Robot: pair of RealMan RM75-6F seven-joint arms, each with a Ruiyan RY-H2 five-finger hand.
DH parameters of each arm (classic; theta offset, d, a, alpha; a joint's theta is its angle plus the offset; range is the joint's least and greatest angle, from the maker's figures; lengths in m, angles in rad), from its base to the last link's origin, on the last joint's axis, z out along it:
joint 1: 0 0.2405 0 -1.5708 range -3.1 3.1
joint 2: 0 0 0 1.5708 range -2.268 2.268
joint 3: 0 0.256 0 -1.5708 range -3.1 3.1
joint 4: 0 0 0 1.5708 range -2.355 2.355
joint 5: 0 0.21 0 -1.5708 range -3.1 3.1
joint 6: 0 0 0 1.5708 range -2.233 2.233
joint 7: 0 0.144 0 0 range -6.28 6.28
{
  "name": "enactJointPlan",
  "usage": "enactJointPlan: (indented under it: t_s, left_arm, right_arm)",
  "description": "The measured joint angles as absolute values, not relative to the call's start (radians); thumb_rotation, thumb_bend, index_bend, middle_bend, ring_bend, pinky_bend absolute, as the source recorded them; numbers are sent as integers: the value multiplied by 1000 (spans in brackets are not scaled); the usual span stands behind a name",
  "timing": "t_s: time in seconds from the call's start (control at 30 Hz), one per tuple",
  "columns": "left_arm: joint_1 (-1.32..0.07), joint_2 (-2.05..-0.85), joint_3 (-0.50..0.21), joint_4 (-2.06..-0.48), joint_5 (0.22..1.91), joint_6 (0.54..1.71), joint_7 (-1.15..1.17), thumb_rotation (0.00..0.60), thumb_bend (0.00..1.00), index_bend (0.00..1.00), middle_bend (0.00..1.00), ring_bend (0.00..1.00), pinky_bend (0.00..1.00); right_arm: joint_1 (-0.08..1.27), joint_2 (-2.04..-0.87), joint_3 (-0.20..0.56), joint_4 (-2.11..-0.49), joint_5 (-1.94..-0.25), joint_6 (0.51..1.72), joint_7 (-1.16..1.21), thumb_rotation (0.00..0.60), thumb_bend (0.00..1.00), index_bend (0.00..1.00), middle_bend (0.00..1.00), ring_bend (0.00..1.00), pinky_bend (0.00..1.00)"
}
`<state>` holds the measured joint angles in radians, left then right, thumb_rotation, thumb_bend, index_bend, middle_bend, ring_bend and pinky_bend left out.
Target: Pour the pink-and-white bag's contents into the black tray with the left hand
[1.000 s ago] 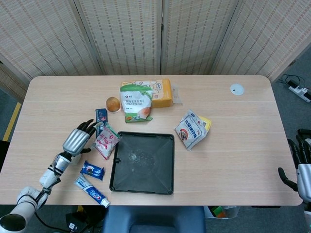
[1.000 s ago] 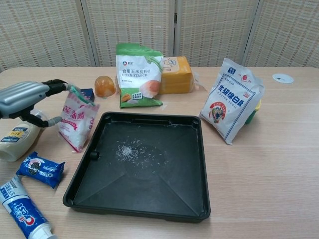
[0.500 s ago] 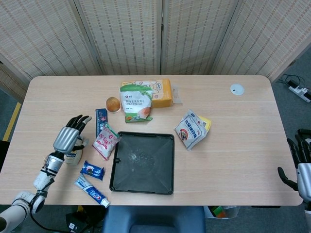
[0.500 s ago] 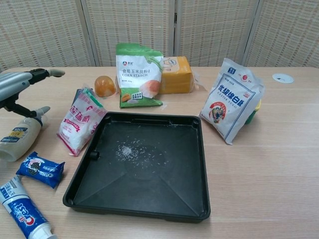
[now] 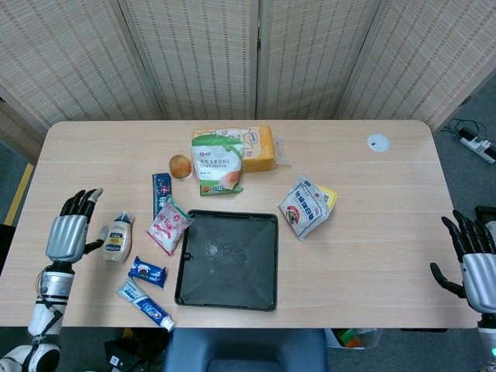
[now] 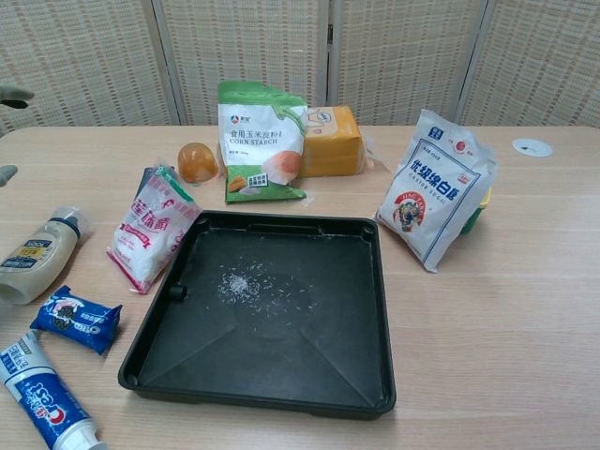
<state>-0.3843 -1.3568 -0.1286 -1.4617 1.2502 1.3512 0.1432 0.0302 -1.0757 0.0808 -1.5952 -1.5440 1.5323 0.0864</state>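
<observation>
The pink-and-white bag (image 5: 169, 227) (image 6: 150, 229) lies on the table, leaning against the left rim of the black tray (image 5: 263, 293) (image 6: 370, 309). White grains are scattered on the tray floor. My left hand (image 5: 68, 233) hovers at the table's left edge, fingers spread, holding nothing, well away from the bag. In the chest view only its fingertips (image 6: 9, 95) show at the left border. My right hand (image 5: 474, 266) is off the table's right edge, fingers apart and empty.
A squeeze bottle (image 5: 118, 239), a blue snack packet (image 5: 147, 272) and a toothpaste tube (image 5: 146, 304) lie left of the tray. Behind it stand a corn starch bag (image 5: 217, 163), an orange box (image 5: 260, 149) and a small round orange-brown item (image 5: 180, 166). A white sugar bag (image 5: 305, 206) stands to the right.
My left hand let go of the pink-and-white bag and drew back to the left edge of the table. The bag settled against the tray rim.
</observation>
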Motion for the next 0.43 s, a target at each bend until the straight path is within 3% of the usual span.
enactJointPlan:
  t_s: [0.23,0.43]
  left_arm:
    - [-262,-1289,-98,-1586,1234,1482,229,600,481,104,144,90,125]
    - [-206,-1255,-50,-1671,1271,1528,277,600,481,107,144,90,113]
  right_arm:
    - [56,-1098,81,-1570,-1566,1520,112,600,366,0,0,62,0]
    - [73,-1119,81,-1556,-1572,1510,115,600,366,0,1,73,0]
